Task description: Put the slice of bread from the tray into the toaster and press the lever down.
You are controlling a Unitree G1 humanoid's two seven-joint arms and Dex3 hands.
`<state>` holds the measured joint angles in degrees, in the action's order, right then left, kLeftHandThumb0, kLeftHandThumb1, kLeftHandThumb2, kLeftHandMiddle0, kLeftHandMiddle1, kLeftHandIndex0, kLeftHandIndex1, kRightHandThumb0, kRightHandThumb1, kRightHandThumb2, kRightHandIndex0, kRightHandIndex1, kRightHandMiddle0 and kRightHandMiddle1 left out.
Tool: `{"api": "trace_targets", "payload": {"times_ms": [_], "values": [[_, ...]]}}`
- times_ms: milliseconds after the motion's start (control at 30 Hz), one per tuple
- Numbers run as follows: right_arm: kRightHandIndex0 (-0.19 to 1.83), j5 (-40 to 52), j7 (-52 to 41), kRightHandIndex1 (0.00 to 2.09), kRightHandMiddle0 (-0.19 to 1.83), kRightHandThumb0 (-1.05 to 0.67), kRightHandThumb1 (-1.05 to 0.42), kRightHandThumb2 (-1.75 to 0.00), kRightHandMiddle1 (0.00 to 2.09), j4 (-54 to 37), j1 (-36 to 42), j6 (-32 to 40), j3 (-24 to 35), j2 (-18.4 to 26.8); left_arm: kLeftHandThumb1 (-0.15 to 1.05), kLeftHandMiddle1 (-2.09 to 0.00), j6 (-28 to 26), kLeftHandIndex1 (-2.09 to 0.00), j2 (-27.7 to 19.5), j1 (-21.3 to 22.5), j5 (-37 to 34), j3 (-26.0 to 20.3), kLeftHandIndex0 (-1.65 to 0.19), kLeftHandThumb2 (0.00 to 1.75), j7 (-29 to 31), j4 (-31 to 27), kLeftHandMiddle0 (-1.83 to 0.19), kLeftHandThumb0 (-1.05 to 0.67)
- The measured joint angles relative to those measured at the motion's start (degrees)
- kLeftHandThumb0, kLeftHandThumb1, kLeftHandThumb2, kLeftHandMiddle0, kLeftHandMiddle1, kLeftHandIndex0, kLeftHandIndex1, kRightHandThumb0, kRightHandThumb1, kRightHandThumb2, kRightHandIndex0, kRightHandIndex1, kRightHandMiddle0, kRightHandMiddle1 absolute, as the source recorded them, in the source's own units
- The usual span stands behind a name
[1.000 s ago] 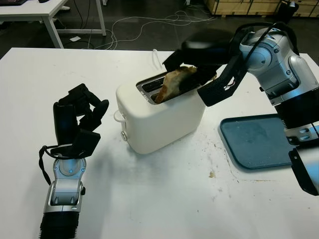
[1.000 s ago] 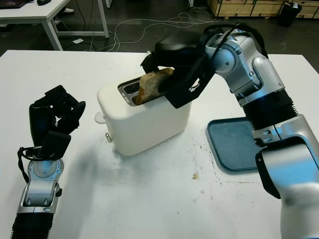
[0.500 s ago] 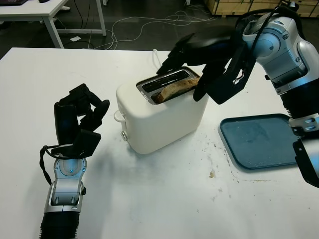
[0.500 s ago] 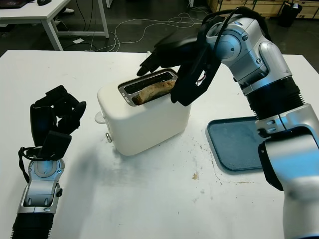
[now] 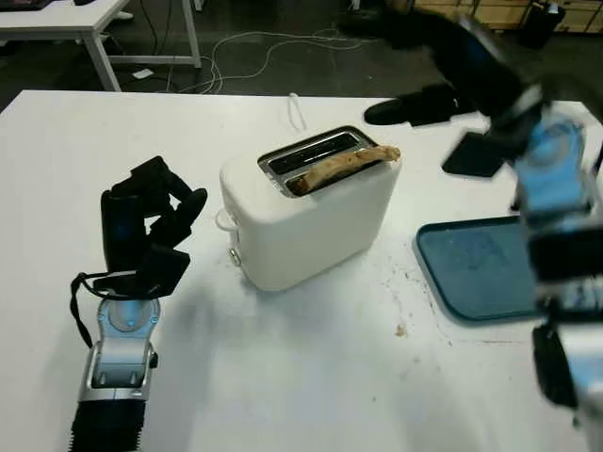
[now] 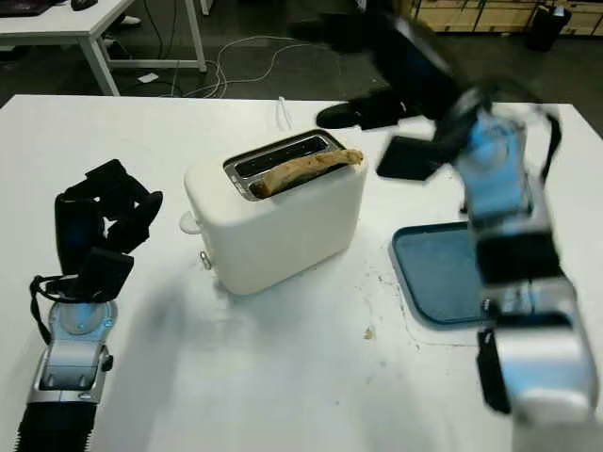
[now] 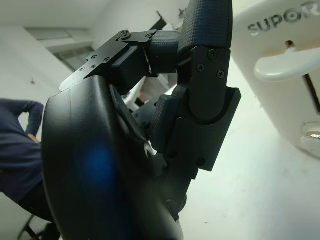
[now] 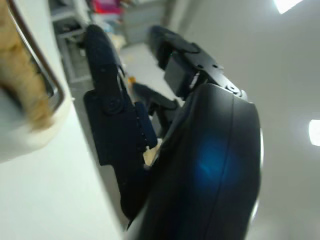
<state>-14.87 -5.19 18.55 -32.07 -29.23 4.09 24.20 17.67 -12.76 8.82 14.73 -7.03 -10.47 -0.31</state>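
Placement of the bread is judged to be nearly finished, with the lever press not yet begun. The right hand (image 5: 429, 104) is seen above the far right of the table, beyond and to the right of the toaster (image 5: 306, 209), clear of it and holding nothing; it is blurred, and how far its fingers are spread cannot be told. The slice of bread (image 5: 341, 167) is lodged in the nearer slot of the toaster, lying slantwise along the opening, with its right end projecting over the rim rather than sunk inside. The farther slot is unoccupied.

The left hand (image 5: 146, 231) is held upright over the near left of the table, just beside the toaster's left end; its fingers are curled inward and nothing is grasped. In the left wrist view the lever (image 7: 287, 64) is shown close ahead of this hand, at the top of its track, so it is judged not yet pressed.

The tray (image 5: 482, 268) lies on the table (image 5: 283, 377) to the right of the toaster, with no bread on it; crumbs are scattered on the table between the two.

The next move is judged to call for seating the slice fully in its slot, since a lever pressed under a tilted slice may jam; the lever is then to be pushed downward, for which the left hand is the better placed.
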Motion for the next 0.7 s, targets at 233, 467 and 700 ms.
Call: {"api": "trace_targets", "payload": {"times_ms": [233, 467, 700], "values": [[0.85, 3.0, 6.8, 1.74, 0.57, -0.50, -0.92, -0.45, 1.65, -11.4, 20.1, 8.9, 6.1, -5.6, 0.92, -1.72, -1.1, -1.62, -8.3, 1.7, 1.1, -0.6, -0.98, 0.36, 6.9, -2.1, -1.26, -0.79], [0.84, 3.1, 15.0, 1.75, 0.56, -0.61, -0.92, -0.45, 1.72, -11.9, 24.2, 9.8, 7.4, -11.0, 0.92, -1.72, -1.2, -1.44, -13.9, 3.9, 1.1, -1.3, -1.01, 0.26, 12.2, -3.2, -1.19, -0.79], [0.86, 3.1, 19.7, 1.75, 0.63, -0.67, -0.92, -0.42, 1.67, -10.9, 23.8, 9.8, 8.6, -12.6, 0.92, -1.58, 0.4, -0.86, -21.1, 4.9, -1.0, -1.3, -1.01, 0.27, 21.4, -3.2, -1.10, -0.82]]}}
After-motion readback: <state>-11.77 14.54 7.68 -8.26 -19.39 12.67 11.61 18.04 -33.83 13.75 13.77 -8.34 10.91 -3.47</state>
